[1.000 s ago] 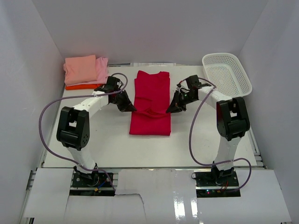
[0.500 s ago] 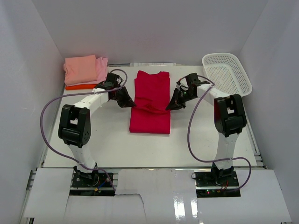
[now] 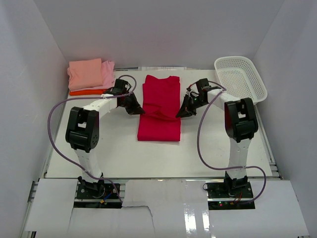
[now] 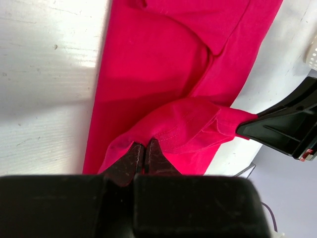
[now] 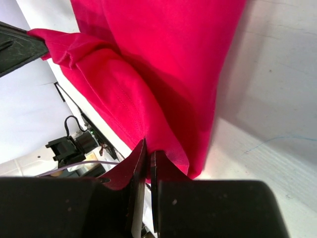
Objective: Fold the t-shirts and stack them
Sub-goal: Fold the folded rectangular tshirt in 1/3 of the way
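Bright, even light, soft shadows.

A white plastic lattice basket [image 3: 241, 77] sits at the far right corner of the white counter [image 3: 124, 153], near the right wall [image 3: 292, 74].

left of red shirt [image 3: 159, 99]: left arm [image 3: 101, 105], folded shirts [image 3: 89, 74] beyond
right of red shirt: right arm [image 3: 218, 96], basket [image 3: 257, 82] beyond
near side of red shirt: open table [image 3: 158, 158]

White table [image 3: 124, 158] within plain white walls [image 3: 158, 29], even light, soft shadows
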`<state>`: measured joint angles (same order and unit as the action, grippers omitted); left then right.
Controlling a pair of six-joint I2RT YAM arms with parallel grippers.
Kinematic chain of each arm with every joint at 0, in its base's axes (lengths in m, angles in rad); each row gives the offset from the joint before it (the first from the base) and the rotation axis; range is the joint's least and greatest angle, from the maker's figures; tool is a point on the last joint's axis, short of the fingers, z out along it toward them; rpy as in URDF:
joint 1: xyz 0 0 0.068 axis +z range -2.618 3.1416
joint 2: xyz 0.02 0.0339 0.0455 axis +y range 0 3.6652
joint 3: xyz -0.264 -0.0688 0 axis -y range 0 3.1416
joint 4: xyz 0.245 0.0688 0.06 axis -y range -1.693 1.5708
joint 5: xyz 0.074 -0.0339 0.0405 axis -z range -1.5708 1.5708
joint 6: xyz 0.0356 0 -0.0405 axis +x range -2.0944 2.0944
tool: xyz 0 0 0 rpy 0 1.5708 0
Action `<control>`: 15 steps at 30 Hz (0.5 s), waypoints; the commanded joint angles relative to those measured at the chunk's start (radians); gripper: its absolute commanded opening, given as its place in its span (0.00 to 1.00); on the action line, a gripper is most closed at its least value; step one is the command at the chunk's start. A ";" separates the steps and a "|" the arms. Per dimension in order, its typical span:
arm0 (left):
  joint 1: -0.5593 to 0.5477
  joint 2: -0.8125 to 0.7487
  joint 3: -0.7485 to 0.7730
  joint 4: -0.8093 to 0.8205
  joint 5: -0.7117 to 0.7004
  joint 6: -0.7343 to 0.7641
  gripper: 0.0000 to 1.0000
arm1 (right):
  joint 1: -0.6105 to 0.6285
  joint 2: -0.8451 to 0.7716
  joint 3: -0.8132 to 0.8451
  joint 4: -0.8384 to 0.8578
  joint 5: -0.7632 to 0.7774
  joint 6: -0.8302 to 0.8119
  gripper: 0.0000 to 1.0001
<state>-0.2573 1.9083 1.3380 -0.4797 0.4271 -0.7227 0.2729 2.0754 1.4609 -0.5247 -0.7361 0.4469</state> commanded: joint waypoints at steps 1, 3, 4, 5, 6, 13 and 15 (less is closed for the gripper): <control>0.004 -0.002 0.013 0.053 -0.001 0.009 0.00 | -0.012 0.011 0.042 0.000 0.001 -0.031 0.08; 0.004 0.009 0.020 0.058 0.002 0.011 0.00 | -0.012 0.018 0.055 0.002 0.000 -0.031 0.08; 0.004 0.018 0.018 0.062 0.007 0.009 0.00 | -0.012 0.029 0.059 0.002 0.003 -0.033 0.08; 0.004 0.020 0.018 0.065 0.007 0.009 0.00 | -0.012 0.034 0.064 0.003 0.003 -0.034 0.08; 0.004 0.020 0.013 0.072 0.006 0.008 0.00 | -0.012 0.040 0.075 0.002 0.006 -0.037 0.08; 0.006 0.038 0.000 0.099 0.007 0.009 0.00 | -0.018 0.081 0.105 0.005 0.009 -0.045 0.08; 0.004 0.040 -0.003 0.107 0.009 0.011 0.00 | -0.018 0.087 0.110 0.005 0.012 -0.047 0.10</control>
<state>-0.2573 1.9610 1.3354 -0.4103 0.4278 -0.7223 0.2638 2.1540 1.5265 -0.5247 -0.7277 0.4244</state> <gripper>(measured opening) 0.040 0.101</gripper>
